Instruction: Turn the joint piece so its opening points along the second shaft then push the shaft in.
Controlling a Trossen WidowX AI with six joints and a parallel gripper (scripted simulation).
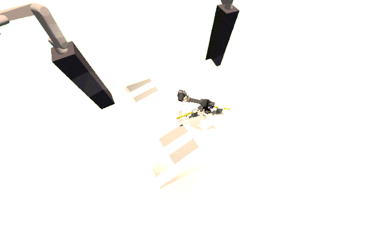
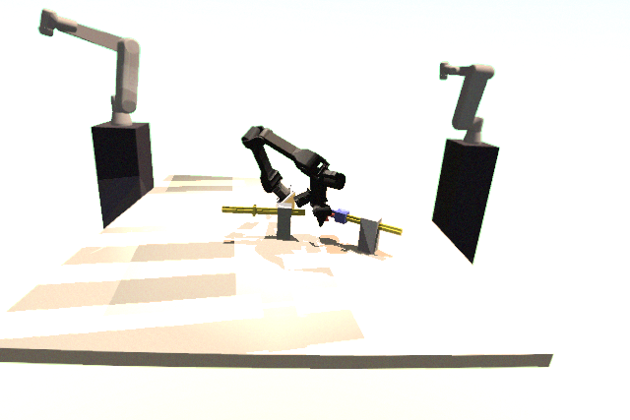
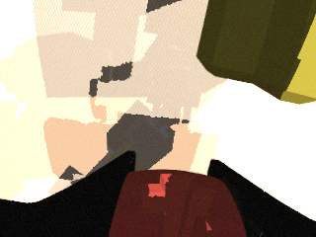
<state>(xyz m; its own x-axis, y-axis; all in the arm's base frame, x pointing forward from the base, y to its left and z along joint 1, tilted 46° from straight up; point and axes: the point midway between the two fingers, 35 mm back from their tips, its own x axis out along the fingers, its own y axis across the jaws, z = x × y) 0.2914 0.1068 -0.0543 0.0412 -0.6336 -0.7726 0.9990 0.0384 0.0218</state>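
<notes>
My black gripper is shut on the dark red joint piece. The joint piece sits with a blue part on the end of the fixed yellow shaft, which is held in the right grey block. The second yellow shaft runs through the left grey block. Its near end stops a little short of the joint. In the wrist view this shaft's end is large and olive at the upper right, apart from the red piece.
Two pale robot arms stand on dark pedestals, one at the left and one at the right, well away from the blocks. The table's front edge is far in front.
</notes>
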